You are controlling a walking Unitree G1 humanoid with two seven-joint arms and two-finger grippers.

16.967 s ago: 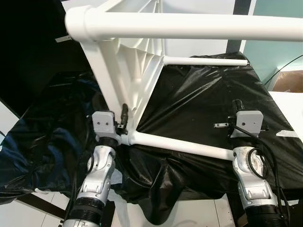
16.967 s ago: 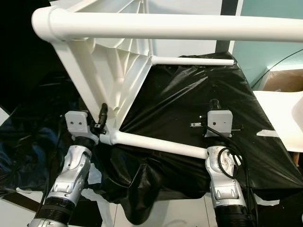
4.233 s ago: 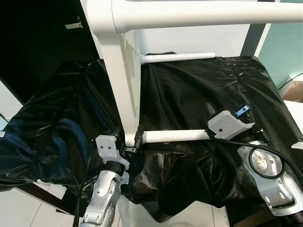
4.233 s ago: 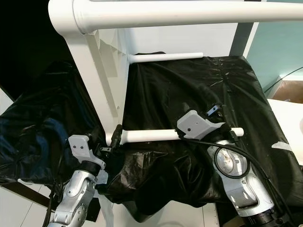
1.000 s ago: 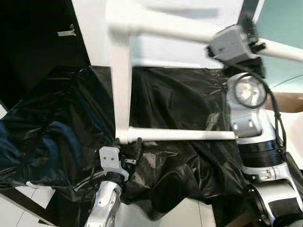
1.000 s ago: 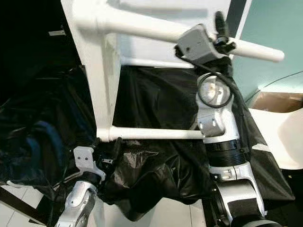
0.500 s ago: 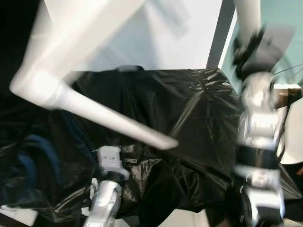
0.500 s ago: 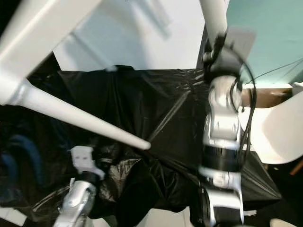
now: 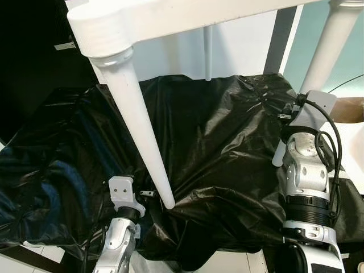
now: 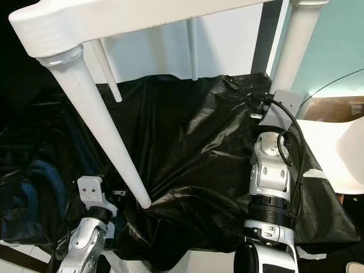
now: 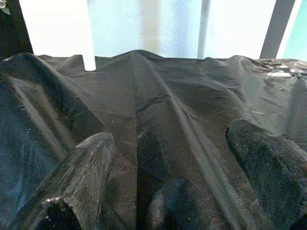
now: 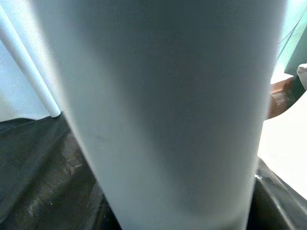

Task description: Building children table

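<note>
**White plastic children's table standing upright on black sheeting**

Tabletop cut off by the upper frame edge; fingertips of the right gripper [image 9: 282,149] hidden behind its grey wrist housing, so jaw state impossible to tell. Right wrist view blocked by a blurred white leg [image 12: 168,115] very close to the lens.

Underneath, crumpled glossy black plastic sheeting [image 9: 227,142] draped over a raised surface, with a white wall behind, a dark vertical post and a teal panel to the right.

White plastic children's table [image 9: 170,17] upright on the sheeting, four round tapered legs down, nearest leg [image 9: 145,142] slanting toward the left gripper [image 9: 149,194]. Left black fingers [image 11: 81,177] spread wide apart, empty, just beside that leg's foot.
</note>
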